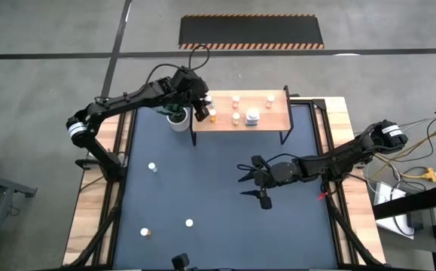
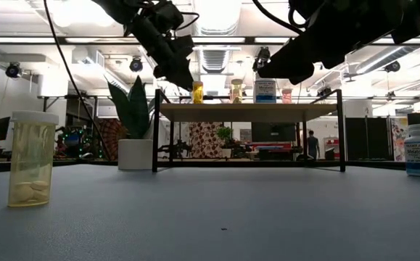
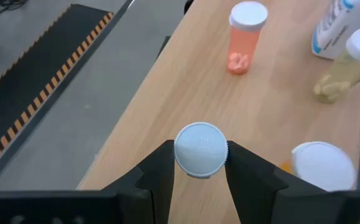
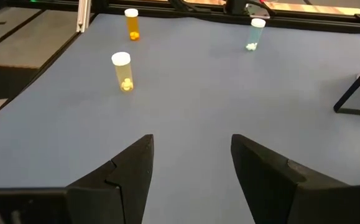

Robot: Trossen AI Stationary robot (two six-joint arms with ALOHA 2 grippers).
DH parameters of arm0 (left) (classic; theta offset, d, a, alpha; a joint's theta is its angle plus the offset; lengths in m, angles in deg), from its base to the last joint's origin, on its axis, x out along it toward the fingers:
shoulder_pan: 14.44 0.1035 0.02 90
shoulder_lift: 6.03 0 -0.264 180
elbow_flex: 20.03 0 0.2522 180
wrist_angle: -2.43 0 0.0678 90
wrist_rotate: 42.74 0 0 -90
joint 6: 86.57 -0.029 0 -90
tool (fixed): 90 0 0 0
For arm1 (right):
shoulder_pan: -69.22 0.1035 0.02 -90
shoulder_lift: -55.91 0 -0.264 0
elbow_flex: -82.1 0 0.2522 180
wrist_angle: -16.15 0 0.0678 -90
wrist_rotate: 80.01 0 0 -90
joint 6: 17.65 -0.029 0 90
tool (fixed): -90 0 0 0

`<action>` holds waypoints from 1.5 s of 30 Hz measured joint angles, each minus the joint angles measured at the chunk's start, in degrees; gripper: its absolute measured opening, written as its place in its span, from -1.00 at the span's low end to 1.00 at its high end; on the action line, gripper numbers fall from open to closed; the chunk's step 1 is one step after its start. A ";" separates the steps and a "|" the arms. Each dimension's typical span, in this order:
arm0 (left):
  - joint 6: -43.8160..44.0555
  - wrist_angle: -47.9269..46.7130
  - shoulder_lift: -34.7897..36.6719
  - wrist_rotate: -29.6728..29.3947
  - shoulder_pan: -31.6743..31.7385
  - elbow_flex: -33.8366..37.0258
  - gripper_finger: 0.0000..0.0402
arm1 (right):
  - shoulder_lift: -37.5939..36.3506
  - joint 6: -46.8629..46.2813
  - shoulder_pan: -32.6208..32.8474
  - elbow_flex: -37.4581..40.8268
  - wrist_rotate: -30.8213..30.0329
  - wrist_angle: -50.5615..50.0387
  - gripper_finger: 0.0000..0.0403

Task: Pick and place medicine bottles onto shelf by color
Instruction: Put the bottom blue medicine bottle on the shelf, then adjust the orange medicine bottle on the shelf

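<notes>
2 black jointed arms, white-banded at the base, black cables, flat-fingered black tools.

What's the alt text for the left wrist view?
The left gripper has its fingers on either side of a white-capped bottle over the light-wood shelf. An orange bottle and a yellowish bottle stand farther along the board.

Bright, even light falls from ceiling lamps (image 2: 220, 13) glaring white above the left tool (image 2: 175, 69) in the low view. Shadows on the table (image 1: 202, 188) are faint. The cap (image 3: 199, 149) between that tool's fingers looks hard.
</notes>
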 joint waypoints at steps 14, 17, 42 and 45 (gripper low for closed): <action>0.24 0.52 -0.20 -0.09 -0.08 0.60 -0.41 | 0.00 -0.31 -0.01 0.00 0.00 0.02 0.02; 0.23 0.51 -0.22 -0.09 -0.08 0.60 -0.41 | 0.00 -0.39 -0.02 0.00 0.02 0.02 0.02; 0.22 0.51 -2.78 0.89 -0.17 0.67 -0.41 | 0.00 -0.78 0.00 0.04 0.02 -1.81 0.02; 0.23 0.26 -2.61 0.87 -0.17 0.65 -0.41 | 0.01 -0.94 0.00 0.04 0.02 -1.90 0.02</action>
